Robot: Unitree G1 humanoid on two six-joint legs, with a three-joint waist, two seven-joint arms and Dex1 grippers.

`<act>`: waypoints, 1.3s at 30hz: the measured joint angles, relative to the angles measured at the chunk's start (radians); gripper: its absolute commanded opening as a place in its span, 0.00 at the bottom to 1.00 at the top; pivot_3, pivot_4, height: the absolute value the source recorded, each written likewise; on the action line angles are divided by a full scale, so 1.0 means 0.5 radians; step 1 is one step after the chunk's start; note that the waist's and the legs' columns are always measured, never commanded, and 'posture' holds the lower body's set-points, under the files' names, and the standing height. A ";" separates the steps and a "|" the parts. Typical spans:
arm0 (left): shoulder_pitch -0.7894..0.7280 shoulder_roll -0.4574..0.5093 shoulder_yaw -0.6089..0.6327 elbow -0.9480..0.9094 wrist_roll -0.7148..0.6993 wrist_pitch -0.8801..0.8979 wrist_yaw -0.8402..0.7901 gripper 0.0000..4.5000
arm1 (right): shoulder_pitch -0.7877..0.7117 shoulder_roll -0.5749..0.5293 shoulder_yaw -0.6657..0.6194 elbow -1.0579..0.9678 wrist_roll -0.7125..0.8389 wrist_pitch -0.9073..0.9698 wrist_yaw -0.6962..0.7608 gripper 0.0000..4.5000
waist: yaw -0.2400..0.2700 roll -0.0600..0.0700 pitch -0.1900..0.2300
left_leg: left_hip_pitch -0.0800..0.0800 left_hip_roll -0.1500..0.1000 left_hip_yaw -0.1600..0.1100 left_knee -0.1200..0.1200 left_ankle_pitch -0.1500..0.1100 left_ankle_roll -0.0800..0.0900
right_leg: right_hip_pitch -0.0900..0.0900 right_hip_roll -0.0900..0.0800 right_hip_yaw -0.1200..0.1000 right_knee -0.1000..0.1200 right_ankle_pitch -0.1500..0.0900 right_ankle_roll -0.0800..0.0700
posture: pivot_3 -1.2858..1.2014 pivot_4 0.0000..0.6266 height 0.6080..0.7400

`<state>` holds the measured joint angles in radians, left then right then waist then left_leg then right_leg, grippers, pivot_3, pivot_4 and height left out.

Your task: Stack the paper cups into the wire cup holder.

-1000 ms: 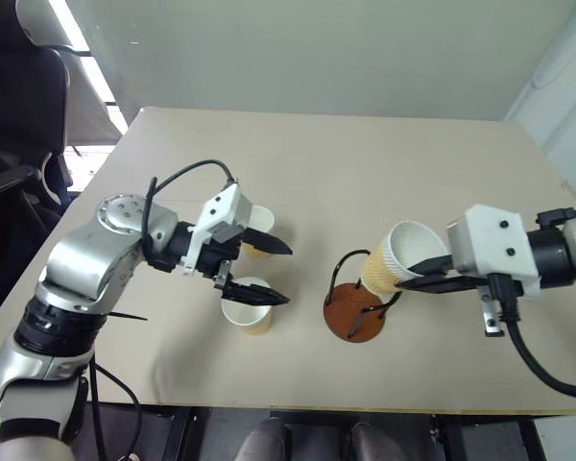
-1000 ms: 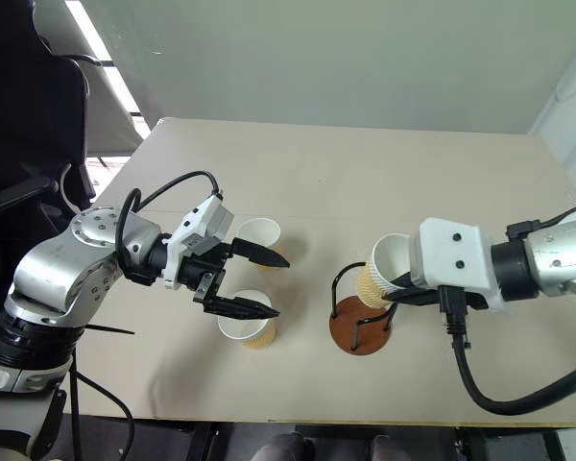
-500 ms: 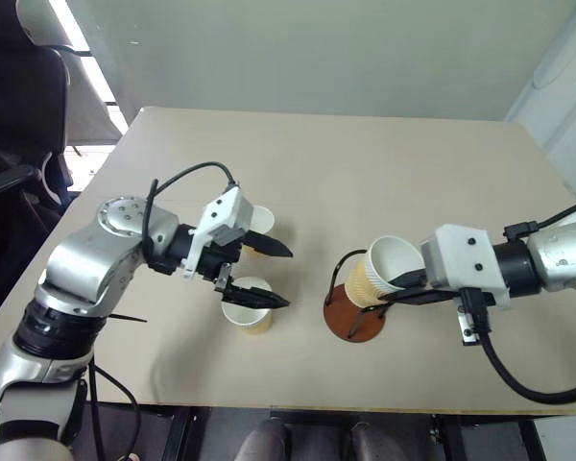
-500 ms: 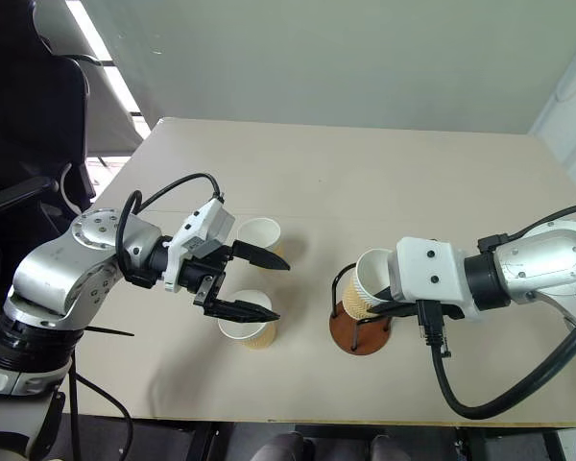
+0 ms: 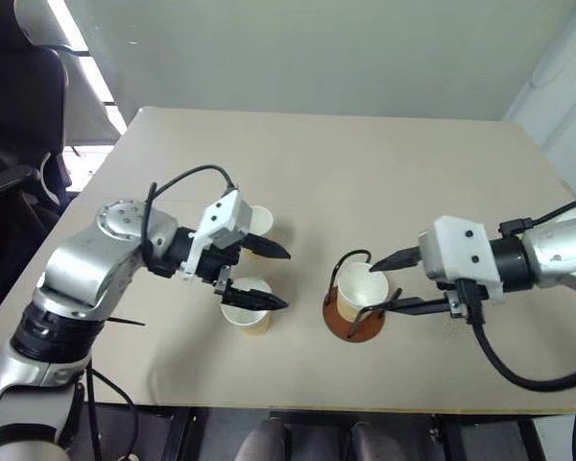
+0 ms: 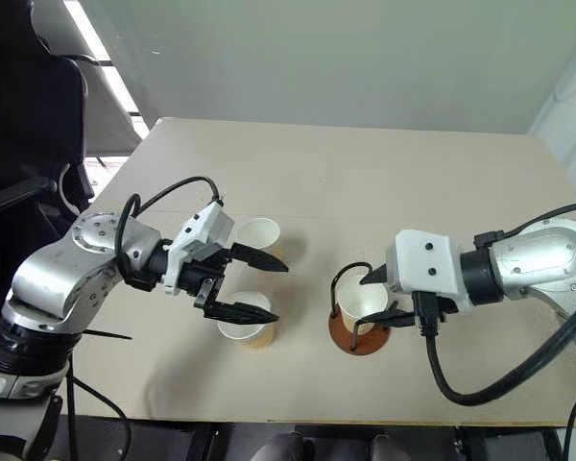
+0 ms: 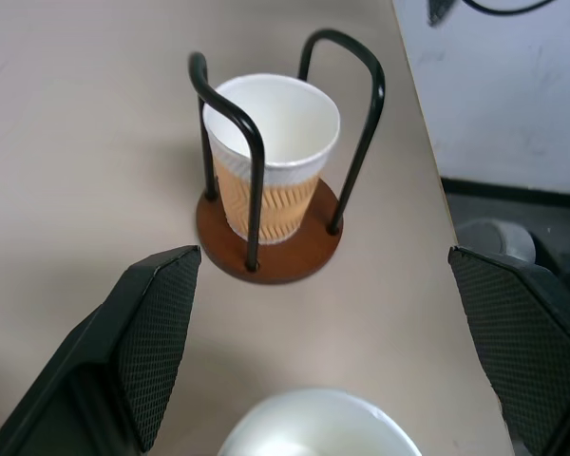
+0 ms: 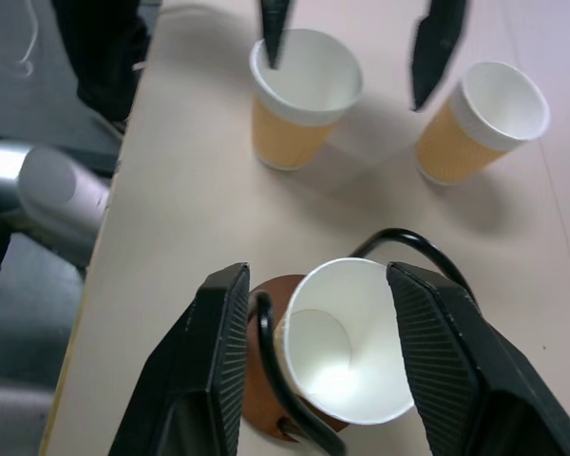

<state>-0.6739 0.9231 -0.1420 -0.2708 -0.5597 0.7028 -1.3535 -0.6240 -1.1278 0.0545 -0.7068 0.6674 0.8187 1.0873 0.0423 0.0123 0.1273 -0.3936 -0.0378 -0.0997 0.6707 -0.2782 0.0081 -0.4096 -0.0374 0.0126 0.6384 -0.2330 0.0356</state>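
Letting go is what you have just done: your right gripper (image 5: 396,282), which was clamped on the tan-yellow tapered paper cup (image 5: 359,290) a moment ago, now stands spread with a finger on each side of it. That cup sits upright inside the black-wire cup holder with the reddish-brown disc base (image 5: 353,322), so one is stacked. Your left gripper (image 5: 275,277) hangs wide open, empty, over the other two empty tan-yellow paper cups (image 5: 248,303).
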 measured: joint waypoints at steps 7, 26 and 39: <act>0.108 0.262 0.125 -0.288 0.039 -0.115 -0.022 1.00 | -0.045 0.037 -0.170 0.111 0.142 0.137 -0.090 0.52 | -0.006 0.000 0.000 | -0.001 0.000 0.000 -0.001 0.000 0.000 | 0.000 0.000 0.000 -0.001 0.000 0.000 | 0.52 0.24 1.00; 0.367 0.564 0.087 -0.504 0.435 -0.366 0.048 1.00 | -0.051 -0.066 -0.558 0.268 0.628 0.289 -0.002 0.52 | -0.012 0.000 0.000 | -0.003 0.000 0.000 -0.002 -0.001 -0.002 | -0.003 0.000 0.001 0.001 -0.001 -0.002 | 0.52 0.24 1.00; 0.311 0.548 -0.003 -0.402 0.597 -0.521 -0.006 1.00 | 0.259 -0.273 -0.569 0.177 0.485 0.111 0.157 0.88 | -0.021 0.000 0.000 | -0.005 0.000 0.000 -0.002 -0.003 -0.004 | -0.008 0.000 0.001 0.006 -0.002 -0.003 | 0.52 0.24 1.00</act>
<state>-0.5182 1.1973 -0.1434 -0.4716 -0.2611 0.4423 -1.3566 -0.4943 -1.2645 -0.2301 -0.6184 0.9098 0.8743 1.1658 0.0317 0.0123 0.1273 -0.3963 -0.0378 -0.0999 0.6697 -0.2797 0.0059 -0.4135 -0.0375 0.0133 0.6417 -0.2340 0.0339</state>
